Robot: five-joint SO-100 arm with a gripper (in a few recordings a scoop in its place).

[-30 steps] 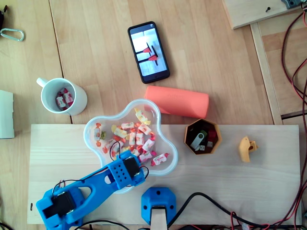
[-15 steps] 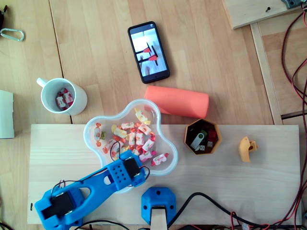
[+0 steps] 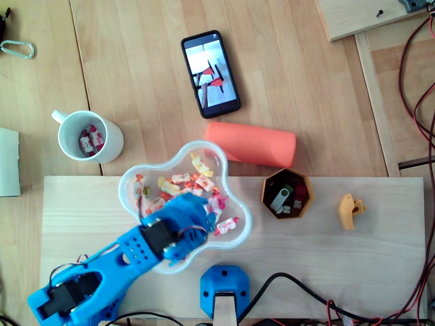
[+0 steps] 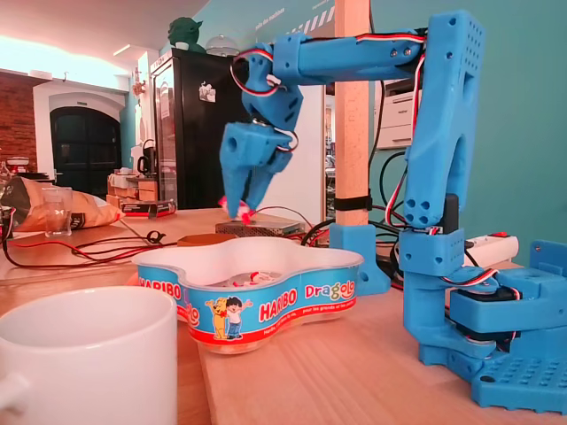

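tabletop (image 3: 136, 68): pale wood planks, carrying everything below.
board (image 3: 353, 272): light plank laid across the near part of the tabletop; the arm's base stands on it.
arm (image 4: 443, 133): blue, 1 unit, bent over at the top in the fixed view so its end points down over the tub.
tub (image 4: 283, 305): clover-shaped, clear, with a printed band round the wall; it sits on the board's far edge, left of centre in the overhead view.
orange roll (image 3: 251, 144): lies on its side just beyond the tub, upper right of it.
phone (image 3: 211, 73): flat on the tabletop, well beyond the roll.
mug (image 3: 112, 146): white, upright, left of the tub and apart from it, with a few wrapped sweets inside.
hex cup (image 3: 268, 187): brown, 6-sided, on the board right of the tub; USB sticks (image 3: 280, 198) inside.
pincer (image 4: 241, 202): tips down, hanging above the tub and clear of its rim; closed on 1 sweet.
yellow piece (image 3: 350, 210): small, on the board right of the hex cup.
loose sweets (image 3: 183, 180): red, white and yellow wrappers on the tub floor (count not readable).
held sweet (image 4: 237, 211): red-pink, pinched between the fingertips, in the air over the tub's middle.
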